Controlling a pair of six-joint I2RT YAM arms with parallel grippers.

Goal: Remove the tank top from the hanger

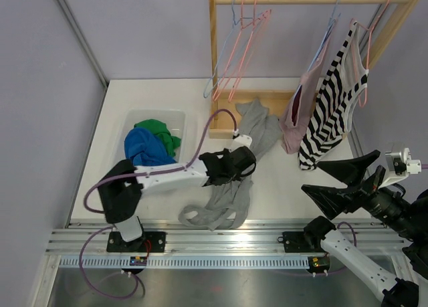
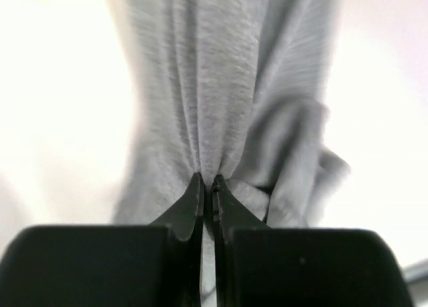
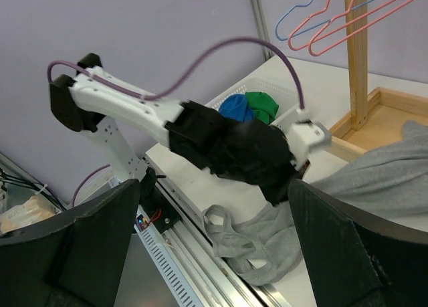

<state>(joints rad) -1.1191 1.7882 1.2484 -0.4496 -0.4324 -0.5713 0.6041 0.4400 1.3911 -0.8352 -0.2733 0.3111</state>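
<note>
Left arm stretched to centre frame, left pincer [image 2: 206, 181] clenched on soft grey ribbed tank top [image 2: 221, 86]; right pincer [image 1: 311, 176] spread wide, lower right.

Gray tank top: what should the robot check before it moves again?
1. Left gripper shut on the gray tank top: ok.
2. No hanger in the gray tank top: ok, it lies on the table.
3. Right gripper open and apart from the cloth: ok.
4. Cloth off the rack base: not ok, its far end lies over the wood.
5. How many layers are pinched: cannot tell.
</note>
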